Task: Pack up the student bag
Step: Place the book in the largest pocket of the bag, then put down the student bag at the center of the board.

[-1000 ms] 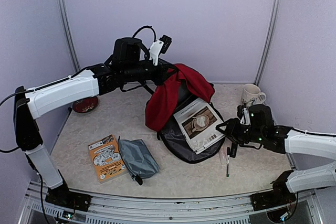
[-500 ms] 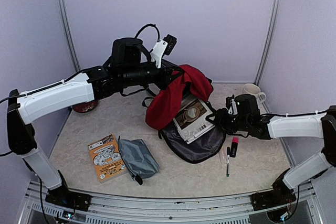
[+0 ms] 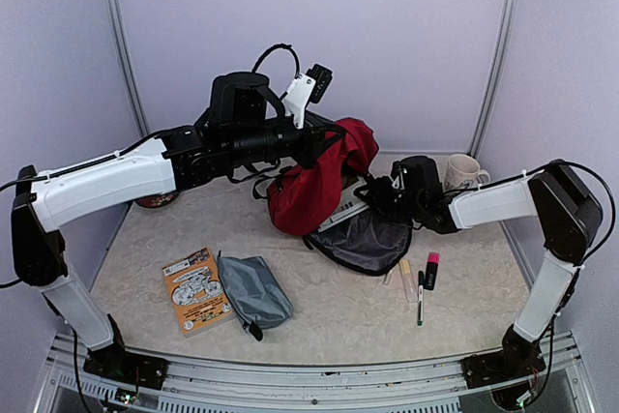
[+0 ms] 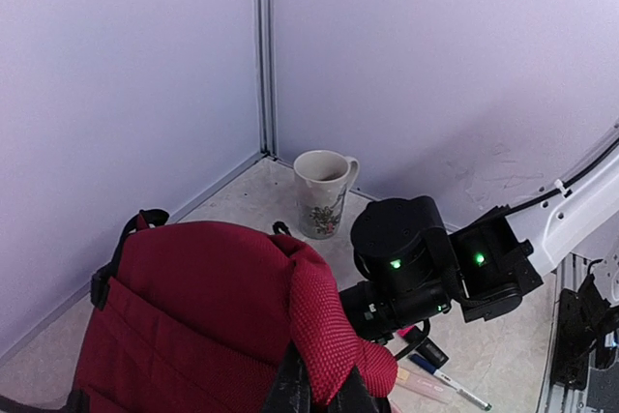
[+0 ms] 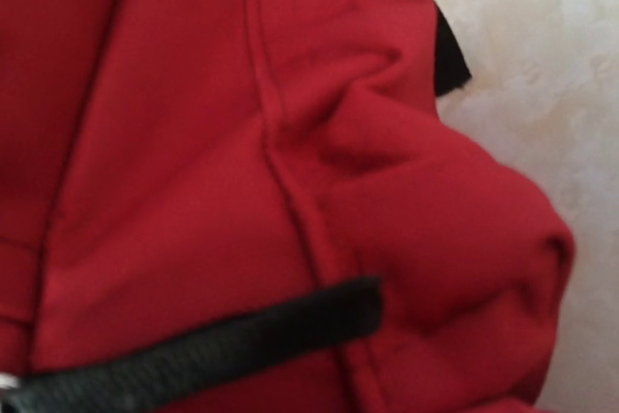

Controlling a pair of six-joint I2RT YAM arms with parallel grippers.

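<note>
Between lilac wall panels [image 3: 387, 26], on the speckled beige tabletop [image 3: 329, 316], our left gripper [image 4: 319, 394] pinches the large dark-red fabric backpack [image 3: 309, 195]; whether our right gripper [image 3: 372, 198] is spread, we cannot tell.

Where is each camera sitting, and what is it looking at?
Top external: high behind the arms, looking down at the table; both arms show.
Left wrist: above the student bag, facing the mug and right arm; left gripper pinches red cloth.
Right wrist: close against the bag; no fingers show.
Shared: all see the bag.
</note>
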